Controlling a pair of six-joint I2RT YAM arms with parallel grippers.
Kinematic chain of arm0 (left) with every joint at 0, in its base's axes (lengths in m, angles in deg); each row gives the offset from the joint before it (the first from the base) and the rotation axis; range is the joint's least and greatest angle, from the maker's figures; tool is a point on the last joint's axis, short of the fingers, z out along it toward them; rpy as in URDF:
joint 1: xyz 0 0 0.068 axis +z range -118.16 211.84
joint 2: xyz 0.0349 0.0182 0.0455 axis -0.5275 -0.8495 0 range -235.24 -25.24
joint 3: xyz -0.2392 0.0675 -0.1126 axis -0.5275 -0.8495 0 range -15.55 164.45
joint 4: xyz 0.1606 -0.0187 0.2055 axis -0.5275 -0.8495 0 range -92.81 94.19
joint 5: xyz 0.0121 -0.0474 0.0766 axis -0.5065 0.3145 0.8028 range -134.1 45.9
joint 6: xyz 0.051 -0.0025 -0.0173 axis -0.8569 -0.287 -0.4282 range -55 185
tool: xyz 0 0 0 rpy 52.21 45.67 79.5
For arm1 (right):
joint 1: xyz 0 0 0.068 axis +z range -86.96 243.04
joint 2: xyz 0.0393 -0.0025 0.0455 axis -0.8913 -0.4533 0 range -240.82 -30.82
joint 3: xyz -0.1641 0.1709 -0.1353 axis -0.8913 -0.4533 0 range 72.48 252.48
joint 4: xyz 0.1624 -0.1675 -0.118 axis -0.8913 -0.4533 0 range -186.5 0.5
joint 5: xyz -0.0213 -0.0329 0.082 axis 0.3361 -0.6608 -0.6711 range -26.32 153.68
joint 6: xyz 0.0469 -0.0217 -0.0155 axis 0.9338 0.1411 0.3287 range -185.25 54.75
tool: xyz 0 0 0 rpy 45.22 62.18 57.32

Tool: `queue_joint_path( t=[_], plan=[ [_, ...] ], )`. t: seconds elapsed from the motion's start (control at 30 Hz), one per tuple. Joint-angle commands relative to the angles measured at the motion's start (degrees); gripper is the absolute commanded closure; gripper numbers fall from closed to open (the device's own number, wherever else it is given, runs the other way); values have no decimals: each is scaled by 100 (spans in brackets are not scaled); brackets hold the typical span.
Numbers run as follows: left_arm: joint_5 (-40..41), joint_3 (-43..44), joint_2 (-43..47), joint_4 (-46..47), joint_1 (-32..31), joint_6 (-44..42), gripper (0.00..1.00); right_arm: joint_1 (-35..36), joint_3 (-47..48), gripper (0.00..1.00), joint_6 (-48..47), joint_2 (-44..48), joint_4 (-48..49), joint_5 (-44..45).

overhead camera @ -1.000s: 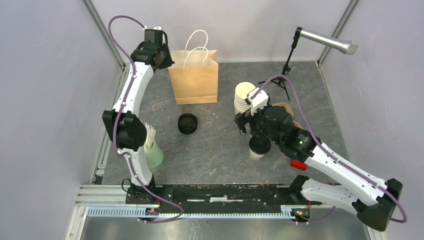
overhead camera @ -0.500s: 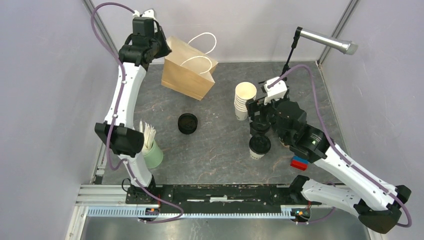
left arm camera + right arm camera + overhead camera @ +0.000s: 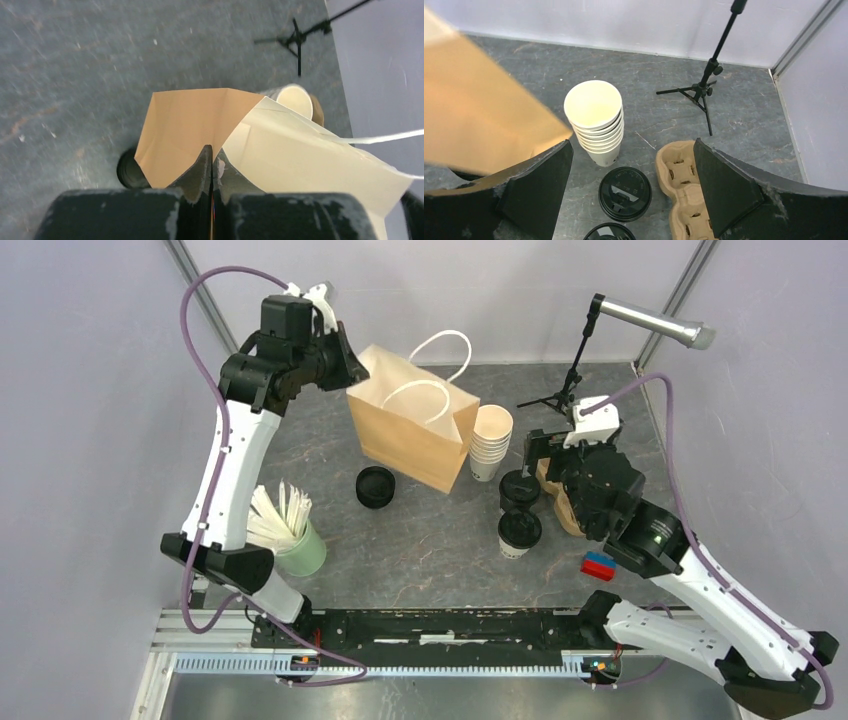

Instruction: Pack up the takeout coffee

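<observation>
Two takeout coffee cups with black lids stand right of centre, one (image 3: 519, 490) behind the other (image 3: 519, 531); the right wrist view shows their lids (image 3: 625, 186) (image 3: 610, 232). My right gripper (image 3: 545, 462) (image 3: 632, 144) hangs open above and just behind them, nothing between its fingers. My left gripper (image 3: 350, 365) (image 3: 212, 152) is shut on the rim of the brown paper bag (image 3: 415, 435) (image 3: 185, 125). The bag hangs tilted, mouth open, white handles loose.
A stack of lidless cream cups (image 3: 490, 440) (image 3: 594, 107) stands against the bag's right edge. A brown pulp cup carrier (image 3: 560, 502) (image 3: 679, 185) lies right of the coffees. Also here: black lid pile (image 3: 375, 487), green cup of sticks (image 3: 300, 545), microphone stand (image 3: 568, 390), red-blue block (image 3: 598, 565).
My left gripper has carried the bag rightward and forward, tilting it until it reaches the cup stack. My right arm has drawn back to the right, off the coffees.
</observation>
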Motion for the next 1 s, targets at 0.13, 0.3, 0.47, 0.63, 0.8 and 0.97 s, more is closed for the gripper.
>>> queue_joint_path(
  t=[0.13,0.3,0.47,0.63,0.8,0.97],
  plan=[
    [-1189,-1072,757,-944,-239,-794,98,-17,352,2,738,284,-362,328],
    [-1625,-1741,916,-645,-736,-1068,97,-15,270,2,915,327,-521,222],
    [-1972,-2024,816,-217,-1112,-1282,97,-17,346,2,1237,204,-856,63],
    [-2121,-2255,714,271,-1184,-1480,92,-11,401,2,1464,83,-1144,120],
    [-2155,-2384,544,359,-1203,-1694,86,-15,407,2,1567,-17,-1336,179],
    [-2057,-2201,410,515,-1204,-1744,69,-45,899,2,1606,-562,-2117,393]
  ],
)
